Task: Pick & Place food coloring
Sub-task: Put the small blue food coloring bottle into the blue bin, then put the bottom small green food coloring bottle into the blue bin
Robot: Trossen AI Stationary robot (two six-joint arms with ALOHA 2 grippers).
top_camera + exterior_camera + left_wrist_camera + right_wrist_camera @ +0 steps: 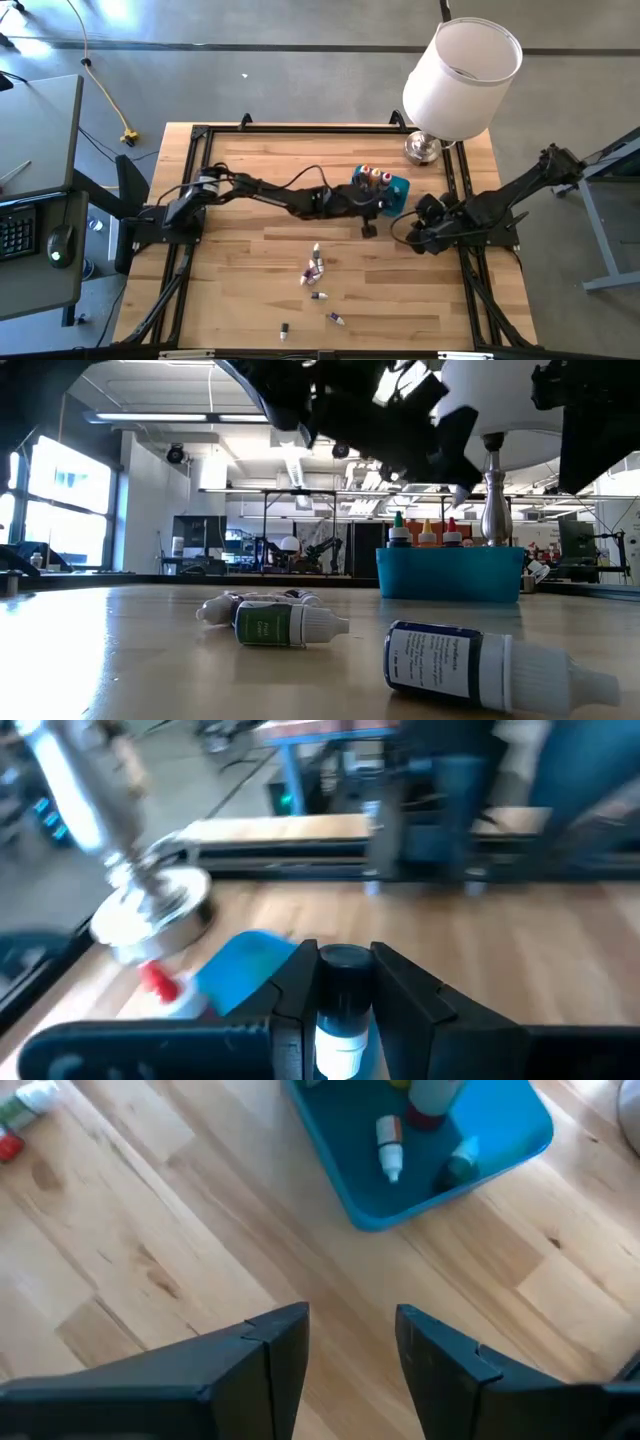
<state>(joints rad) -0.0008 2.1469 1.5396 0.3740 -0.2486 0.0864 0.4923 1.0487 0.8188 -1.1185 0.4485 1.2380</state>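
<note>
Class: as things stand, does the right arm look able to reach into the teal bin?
Probably yes. The right gripper is open and empty above bare table beside the teal bin; nothing lies between them.

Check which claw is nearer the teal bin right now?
Left. The left claw sits right at the teal bin's near edge, shut on a bottle. The right claw, open, is beside the bin, slightly farther off.
</note>
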